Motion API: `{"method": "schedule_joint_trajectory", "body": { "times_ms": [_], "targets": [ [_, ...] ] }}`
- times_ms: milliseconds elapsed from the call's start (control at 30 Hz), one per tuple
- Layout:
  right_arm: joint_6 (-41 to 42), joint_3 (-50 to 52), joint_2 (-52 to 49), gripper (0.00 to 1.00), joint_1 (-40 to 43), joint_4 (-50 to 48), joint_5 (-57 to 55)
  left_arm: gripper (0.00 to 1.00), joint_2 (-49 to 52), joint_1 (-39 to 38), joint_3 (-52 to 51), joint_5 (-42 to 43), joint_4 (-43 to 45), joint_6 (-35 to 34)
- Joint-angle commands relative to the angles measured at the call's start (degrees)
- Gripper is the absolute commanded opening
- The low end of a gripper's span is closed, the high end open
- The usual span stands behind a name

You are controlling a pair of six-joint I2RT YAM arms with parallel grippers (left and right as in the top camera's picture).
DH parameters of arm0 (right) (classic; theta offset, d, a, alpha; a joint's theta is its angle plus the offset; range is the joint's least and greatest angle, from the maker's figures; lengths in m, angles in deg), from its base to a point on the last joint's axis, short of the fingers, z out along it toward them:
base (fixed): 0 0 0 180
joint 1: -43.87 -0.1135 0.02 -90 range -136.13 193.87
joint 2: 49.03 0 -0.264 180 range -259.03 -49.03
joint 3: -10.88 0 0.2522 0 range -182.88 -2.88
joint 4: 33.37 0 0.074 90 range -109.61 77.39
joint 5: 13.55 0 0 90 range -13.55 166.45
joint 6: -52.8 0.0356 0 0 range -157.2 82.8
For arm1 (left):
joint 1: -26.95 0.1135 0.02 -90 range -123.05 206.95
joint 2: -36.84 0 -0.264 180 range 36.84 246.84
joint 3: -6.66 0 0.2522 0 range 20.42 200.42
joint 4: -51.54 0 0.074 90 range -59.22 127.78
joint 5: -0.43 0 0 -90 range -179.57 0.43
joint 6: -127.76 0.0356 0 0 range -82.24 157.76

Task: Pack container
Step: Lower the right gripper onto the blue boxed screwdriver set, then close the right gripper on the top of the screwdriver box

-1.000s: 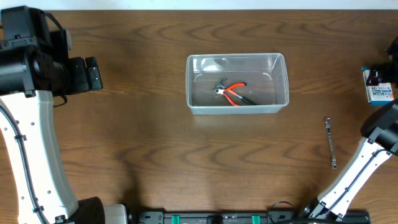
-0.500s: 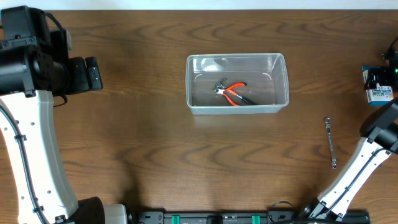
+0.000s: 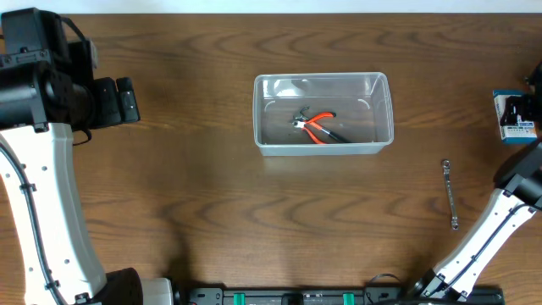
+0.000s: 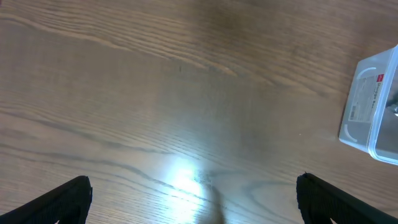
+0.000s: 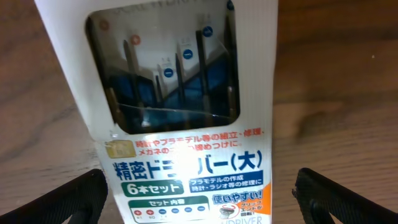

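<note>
Straddling the screwdriver box (image 5: pixel 177 93) at the overhead view's right edge, the right gripper (image 5: pixel 202 190) stands wide apart, nothing clamped. Advise descending square and closing across the narrow sides. Container (image 3: pixel 258 114) sits upper centre, pliers (image 3: pixel 318 127) inside. Left gripper (image 4: pixel 193 199) is apart and empty.

surface: dark brown wooden table (image 3: pixel 186 203) under me, wavy grain | light: soft white glare patch (image 4: pixel 181 179) on the wood, seen from my left wrist | far edge: pale strip (image 3: pixel 271 5) | near edge: black rail (image 3: pixel 296 297) with green bits
</note>
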Motion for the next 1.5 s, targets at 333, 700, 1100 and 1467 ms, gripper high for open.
{"method": "schedule_joint_trajectory", "body": {
  "times_ms": [333, 700, 1100, 1467],
  "targets": [
    [-2.93, 0.83, -0.55, 0.99, -0.07, -0.24, 2.84, 0.98, 0.24, 0.17, 1.09, -0.04, -0.04, -0.55],
    [-6.01, 0.87, -0.55, 0.99, -0.07, -0.76, 2.43, 0.98, 0.24, 0.17, 1.09, -0.07, -0.04, -0.55],
    [-6.40, 3.87, -0.55, 0.99, -0.09, -1.46, 0.42, 0.98, 0.24, 0.17, 1.09, -0.07, -0.02, -0.52],
    [-5.73, 5.55, -0.55, 0.99, -0.13, -2.62, -0.39, 0.98, 0.24, 0.17, 1.09, -0.07, -0.02, -0.52]
  ]
}}
